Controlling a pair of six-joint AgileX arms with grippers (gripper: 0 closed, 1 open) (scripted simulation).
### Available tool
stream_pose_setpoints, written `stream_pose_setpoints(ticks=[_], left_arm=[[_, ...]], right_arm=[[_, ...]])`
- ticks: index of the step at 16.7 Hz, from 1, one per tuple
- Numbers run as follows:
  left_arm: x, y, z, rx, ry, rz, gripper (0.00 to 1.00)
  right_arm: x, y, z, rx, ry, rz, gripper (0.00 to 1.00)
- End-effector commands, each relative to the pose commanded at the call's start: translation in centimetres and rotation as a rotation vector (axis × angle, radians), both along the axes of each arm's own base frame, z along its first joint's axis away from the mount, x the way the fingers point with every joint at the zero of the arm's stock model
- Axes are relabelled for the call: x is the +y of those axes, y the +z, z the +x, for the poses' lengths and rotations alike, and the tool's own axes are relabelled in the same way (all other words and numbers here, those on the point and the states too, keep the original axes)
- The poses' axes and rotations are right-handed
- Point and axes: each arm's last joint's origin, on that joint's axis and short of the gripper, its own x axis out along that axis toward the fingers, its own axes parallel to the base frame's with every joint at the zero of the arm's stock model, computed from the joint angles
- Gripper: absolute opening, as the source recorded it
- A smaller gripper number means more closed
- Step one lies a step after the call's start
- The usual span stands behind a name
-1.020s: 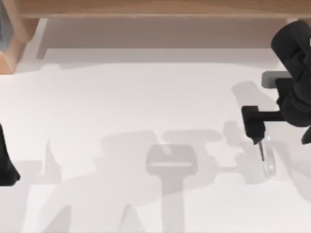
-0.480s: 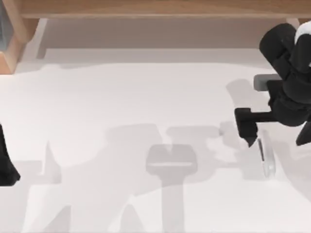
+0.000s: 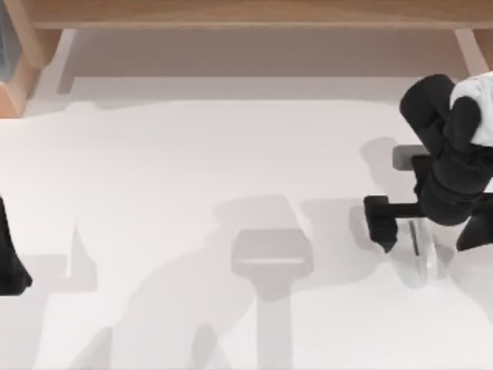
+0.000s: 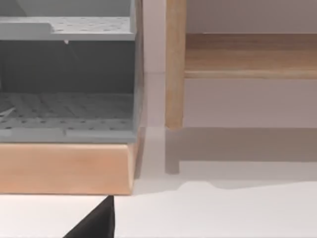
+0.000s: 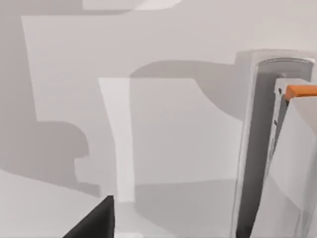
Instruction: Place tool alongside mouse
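The tool [image 3: 420, 248], slim and whitish-silvery with a thin dark strip, lies on the white table at the right. In the right wrist view the tool [image 5: 257, 148] looks translucent, with a dark strip and a small orange part [image 5: 300, 90] by it. My right gripper [image 3: 424, 231] hangs open over the tool. One dark finger [image 3: 381, 223] sits to the tool's left and the other is under the arm on its right. The mouse is out of view. My left arm [image 3: 11, 262] is parked at the table's left edge.
A wooden shelf [image 3: 246, 14] runs along the back of the table. At the back left stands a grey perforated rack [image 4: 64, 84] on a wooden base [image 4: 64, 168]. A wooden post [image 4: 175, 64] rises beside it.
My right arm has swung left and toward the front. Its gripper has come down from behind the tool to straddle it. The tool and the left arm have stayed still.
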Motion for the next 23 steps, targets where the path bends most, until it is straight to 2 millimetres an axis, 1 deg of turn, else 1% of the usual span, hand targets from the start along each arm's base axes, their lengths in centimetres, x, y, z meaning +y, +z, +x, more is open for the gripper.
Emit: stream_pose_setpoints(ticks=[3,16,17,23], left_arm=[[0.0,0.0,0.0,0.0,0.0,0.0,1.0],[0.0,0.0,0.0,0.0,0.0,0.0,1.0],[0.0,0.0,0.0,0.0,0.0,0.0,1.0],[0.0,0.0,0.0,0.0,0.0,0.0,1.0]], right_arm=[[0.0,0.0,0.0,0.0,0.0,0.0,1.0],[0.0,0.0,0.0,0.0,0.0,0.0,0.02],[0.0,0.0,0.0,0.0,0.0,0.0,0.0],[0.0,0.0,0.0,0.0,0.0,0.0,0.0]])
